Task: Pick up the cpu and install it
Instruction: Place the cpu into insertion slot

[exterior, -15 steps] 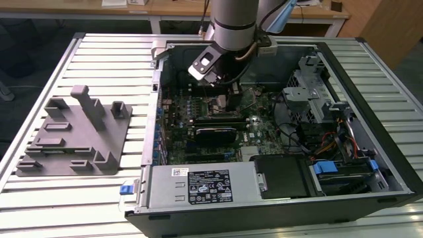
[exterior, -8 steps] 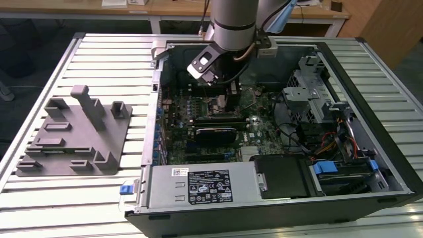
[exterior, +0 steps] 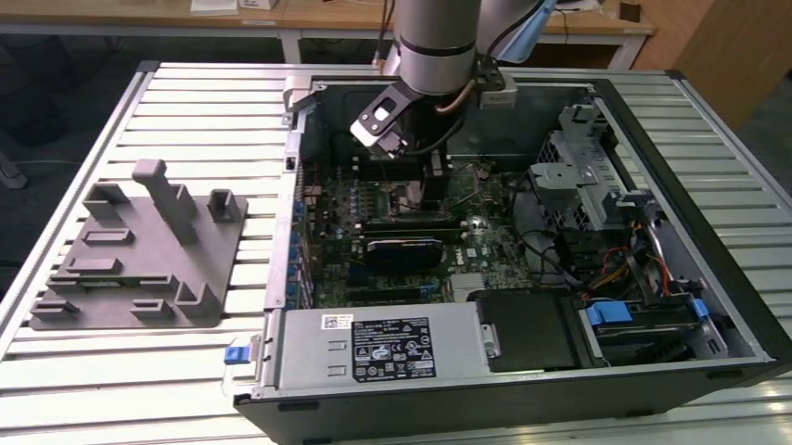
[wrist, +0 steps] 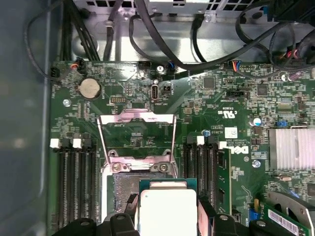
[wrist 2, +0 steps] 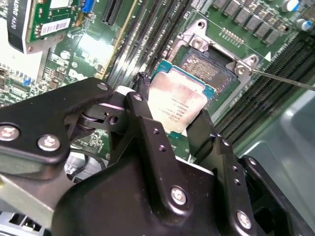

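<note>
Cpu [wrist 2: 179,96] is gripped by two opposite edges in the closed hand [wrist 2: 172,110], silvery top up; in the second wrist view the open socket [wrist 2: 209,64] lies just ahead of it, partly under its leading edge, and it seems slightly tilted, not yet seated.

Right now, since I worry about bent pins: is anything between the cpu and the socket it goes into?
Nothing visible. The hand grips the cpu at the edge of the bare socket, whose metal frame is swung open.
</note>
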Robot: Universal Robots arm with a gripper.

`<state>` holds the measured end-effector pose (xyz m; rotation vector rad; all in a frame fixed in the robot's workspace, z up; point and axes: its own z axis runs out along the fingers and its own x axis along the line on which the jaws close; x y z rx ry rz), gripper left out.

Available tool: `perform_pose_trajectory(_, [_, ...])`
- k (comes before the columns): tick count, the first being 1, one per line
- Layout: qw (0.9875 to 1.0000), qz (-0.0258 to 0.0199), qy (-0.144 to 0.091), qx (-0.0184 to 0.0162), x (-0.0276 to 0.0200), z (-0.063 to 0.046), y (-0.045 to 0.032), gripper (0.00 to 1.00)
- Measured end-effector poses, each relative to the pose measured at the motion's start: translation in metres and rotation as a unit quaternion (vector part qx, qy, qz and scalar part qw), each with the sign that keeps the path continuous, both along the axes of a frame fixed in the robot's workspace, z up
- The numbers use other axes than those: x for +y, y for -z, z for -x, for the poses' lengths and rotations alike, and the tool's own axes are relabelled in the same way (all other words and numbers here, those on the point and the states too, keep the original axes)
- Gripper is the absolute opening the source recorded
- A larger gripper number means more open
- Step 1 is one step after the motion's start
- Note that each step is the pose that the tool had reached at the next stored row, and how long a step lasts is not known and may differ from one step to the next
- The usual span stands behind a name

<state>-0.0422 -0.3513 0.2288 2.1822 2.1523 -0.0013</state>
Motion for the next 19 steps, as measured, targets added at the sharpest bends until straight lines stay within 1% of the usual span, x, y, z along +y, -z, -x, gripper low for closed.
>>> perform_pose_trajectory(3, [1.0000,-0.0004,0.000,-0.0001,0.0011,0.000,0.0012,0.55])
perform_pose_trajectory(8, [1.0000,-0.0065,0.000,0.0000,0.0022,0.000,0.0028,0.55])
perform_pose_trajectory(11, [1.0000,-0.0071,0.000,0.0000,0.0040,0.000,0.0033,0.55])
perform_pose_trajectory(15, [1.0000,-0.0072,0.000,0.0000,0.0079,0.001,0.0042,0.55])
perform_pose_trajectory(19, [1.0000,-0.0072,0.000,0.0004,0.0109,0.001,0.0066,0.55])
